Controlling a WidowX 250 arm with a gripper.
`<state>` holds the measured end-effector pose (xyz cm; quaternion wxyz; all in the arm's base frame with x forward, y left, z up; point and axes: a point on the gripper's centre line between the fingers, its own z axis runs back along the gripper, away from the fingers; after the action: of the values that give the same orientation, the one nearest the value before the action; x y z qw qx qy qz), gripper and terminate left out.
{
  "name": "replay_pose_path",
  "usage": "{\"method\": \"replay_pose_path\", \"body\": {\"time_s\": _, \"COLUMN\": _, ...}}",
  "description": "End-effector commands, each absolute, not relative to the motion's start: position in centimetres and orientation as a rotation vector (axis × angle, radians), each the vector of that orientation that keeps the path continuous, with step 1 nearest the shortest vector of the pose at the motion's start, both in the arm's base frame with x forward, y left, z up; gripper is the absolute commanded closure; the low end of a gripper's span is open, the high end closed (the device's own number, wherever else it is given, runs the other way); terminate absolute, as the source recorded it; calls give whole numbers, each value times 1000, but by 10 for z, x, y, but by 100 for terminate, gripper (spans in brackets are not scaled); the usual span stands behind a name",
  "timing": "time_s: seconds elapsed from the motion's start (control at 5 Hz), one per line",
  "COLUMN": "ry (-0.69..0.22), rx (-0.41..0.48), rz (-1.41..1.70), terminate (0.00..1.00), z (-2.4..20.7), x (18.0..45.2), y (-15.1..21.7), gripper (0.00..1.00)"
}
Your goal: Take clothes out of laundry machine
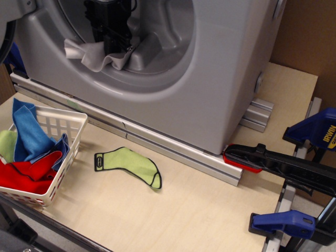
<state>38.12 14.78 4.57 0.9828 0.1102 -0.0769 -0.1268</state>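
The laundry machine (215, 79) is a large silver-grey box that fills the top of the view, and its round grey front drum (157, 58) stands open. The pale grey-white cloth (88, 54) lies bunched at the drum's lower left and drapes over the inner lip. My black gripper (116, 48) reaches down from above inside the drum opening. Its fingertips sit in the cloth's bunched right end and appear shut on it. The fingertips themselves are partly hidden by the folds.
A white slotted basket (71, 125) at the front left holds blue (29, 134) and red (26, 176) cloths. A lime-green sock (128, 164) lies on the wooden table in front of the machine. Black and blue clamps (294, 168) line the right edge.
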Motion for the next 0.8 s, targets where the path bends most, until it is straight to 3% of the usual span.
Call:
{"method": "replay_pose_path", "body": {"time_s": 0.0, "ry": -191, "rx": 244, "rz": -90, "terminate": 0, "z": 103, "x": 324, "y": 165, "gripper": 100}}
{"method": "replay_pose_path", "body": {"time_s": 0.2, "ry": -188, "rx": 200, "rz": 50, "terminate": 0, "z": 105, "x": 273, "y": 174, "gripper": 100}}
{"method": "replay_pose_path", "body": {"time_s": 0.4, "ry": -148, "rx": 190, "rz": 152, "terminate": 0, "z": 90, "x": 223, "y": 186, "gripper": 100}}
{"method": "replay_pose_path", "body": {"time_s": 0.6, "ry": -190, "rx": 111, "rz": 157, "terminate": 0, "z": 55, "x": 192, "y": 196, "gripper": 100}}
